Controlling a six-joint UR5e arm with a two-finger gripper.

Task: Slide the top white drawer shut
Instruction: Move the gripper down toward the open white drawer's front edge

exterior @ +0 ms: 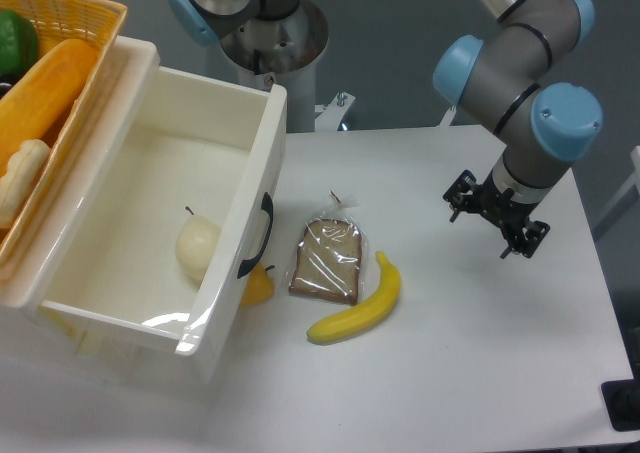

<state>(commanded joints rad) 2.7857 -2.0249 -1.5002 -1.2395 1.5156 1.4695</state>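
The top white drawer (150, 173) stands pulled far out toward the table's middle, its cream-white inside open to view. A curved black handle (262, 235) sits on its front panel, facing right. A pale round fruit (198, 248) lies inside near the front wall. My gripper (478, 236) hangs over the table well to the right of the drawer front, past the bread and banana. Its black fingers point down and left, open, with nothing between them.
A bagged slice of bread (327, 260) and a banana (358, 308) lie between the drawer front and my gripper. A small yellow fruit (257, 289) peeks out below the drawer front. A yellow wicker basket (70, 18) of produce sits at top left.
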